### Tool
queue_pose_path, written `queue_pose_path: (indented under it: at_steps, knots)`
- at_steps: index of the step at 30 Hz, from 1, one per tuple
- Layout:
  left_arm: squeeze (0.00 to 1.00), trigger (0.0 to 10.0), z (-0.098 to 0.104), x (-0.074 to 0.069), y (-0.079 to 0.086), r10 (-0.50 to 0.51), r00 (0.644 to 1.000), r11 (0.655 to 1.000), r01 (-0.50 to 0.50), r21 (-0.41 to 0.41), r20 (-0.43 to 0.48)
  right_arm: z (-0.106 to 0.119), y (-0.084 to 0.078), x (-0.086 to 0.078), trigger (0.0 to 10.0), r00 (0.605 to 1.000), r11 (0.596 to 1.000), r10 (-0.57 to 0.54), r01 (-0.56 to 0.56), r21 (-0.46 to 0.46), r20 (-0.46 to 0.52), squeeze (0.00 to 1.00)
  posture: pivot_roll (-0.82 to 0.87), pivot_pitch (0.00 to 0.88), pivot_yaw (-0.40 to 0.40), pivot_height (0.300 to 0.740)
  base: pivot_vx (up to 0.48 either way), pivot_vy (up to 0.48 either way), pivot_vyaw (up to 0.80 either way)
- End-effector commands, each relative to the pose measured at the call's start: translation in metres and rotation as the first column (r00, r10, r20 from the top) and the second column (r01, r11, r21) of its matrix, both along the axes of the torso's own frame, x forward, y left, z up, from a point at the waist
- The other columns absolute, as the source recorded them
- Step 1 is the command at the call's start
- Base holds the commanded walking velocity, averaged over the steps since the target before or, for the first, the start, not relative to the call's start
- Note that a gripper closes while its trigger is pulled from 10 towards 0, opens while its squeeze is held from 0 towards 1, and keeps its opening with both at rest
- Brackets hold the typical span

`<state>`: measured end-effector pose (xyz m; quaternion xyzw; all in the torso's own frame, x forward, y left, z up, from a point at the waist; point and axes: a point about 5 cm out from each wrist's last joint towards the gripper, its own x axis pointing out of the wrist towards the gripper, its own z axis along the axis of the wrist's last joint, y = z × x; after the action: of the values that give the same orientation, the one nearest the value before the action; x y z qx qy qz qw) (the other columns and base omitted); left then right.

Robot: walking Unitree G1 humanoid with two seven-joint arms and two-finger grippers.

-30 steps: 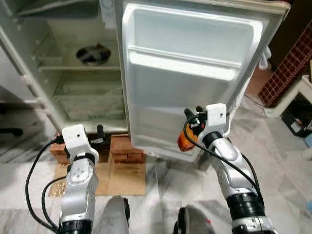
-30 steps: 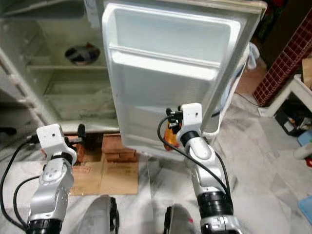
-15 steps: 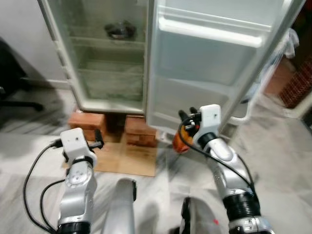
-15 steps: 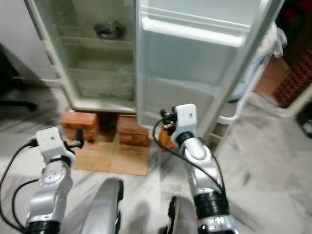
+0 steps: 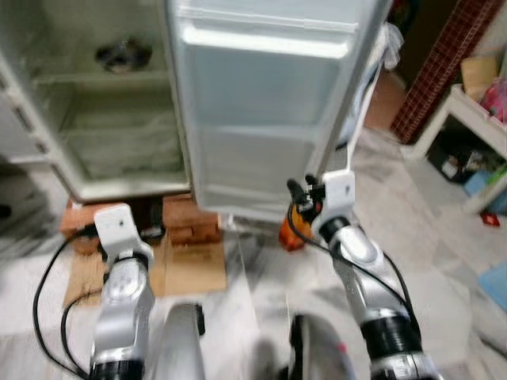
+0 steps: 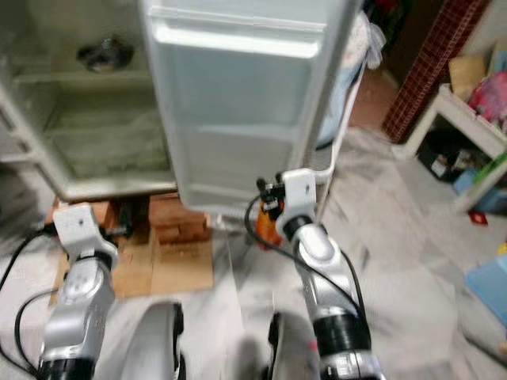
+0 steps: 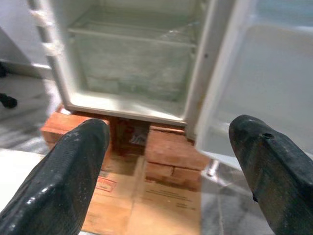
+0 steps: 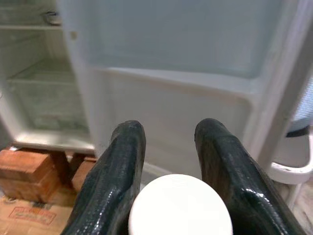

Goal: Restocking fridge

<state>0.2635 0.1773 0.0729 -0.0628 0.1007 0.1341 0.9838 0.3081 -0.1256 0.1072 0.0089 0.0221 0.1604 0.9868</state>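
The fridge (image 5: pixel 111 150) stands open on my left, with its white door (image 5: pixel 261 119) swung out right in front of me. A dark bowl (image 5: pixel 123 55) sits on an inner shelf. My right gripper (image 5: pixel 301 196) is shut on an orange bottle (image 5: pixel 291 231), low in front of the door's bottom edge. The bottle's white cap (image 8: pixel 180 205) sits between the black fingers (image 8: pixel 120 166) in the right wrist view. My left gripper (image 7: pixel 171 161) is open and holds nothing. It points at the fridge's lower compartment (image 7: pixel 132 63) and the bricks beneath it.
Red bricks (image 5: pixel 190 226) prop up the fridge, and flattened cardboard (image 5: pixel 194 265) lies on the marble floor before them. A white low table (image 5: pixel 475 119) with clutter and a red lattice wall (image 5: pixel 432 63) stand at the right.
The whole picture has shifted as the camera moved, so the fridge body now sits further left and the right side of the room shows. Both grippers have moved lower, bottle still held.
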Motion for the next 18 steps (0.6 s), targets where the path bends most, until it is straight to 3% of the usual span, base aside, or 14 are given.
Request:
queue_pose_path:
  at_steps: [1,4,18]
  knots:
    - [0.00,10.0,0.0040,0.0015,0.0013,-0.006,1.000,1.000,0.006,0.004,0.015,0.0120,0.0025,0.0031,10.0,0.998,1.000,0.009,-0.009,0.007,0.056,0.00,0.02,0.088,-0.027,0.640,0.390,0.000,0.00]
    - [0.00,10.0,0.0040,0.0015,0.0010,-0.006,1.000,1.000,0.006,0.001,0.015,0.0123,0.0029,0.0033,10.0,0.998,1.000,0.012,-0.013,0.007,0.058,0.00,0.02,0.089,-0.026,0.640,0.390,0.000,0.00]
    - [0.00,10.0,0.0044,0.0036,-0.0013,-0.015,1.000,1.000,0.015,-0.008,0.018,0.0132,0.0048,0.0040,10.0,0.997,1.000,0.024,-0.025,0.003,0.068,0.00,0.02,0.086,-0.025,0.640,0.289,0.330,0.00]
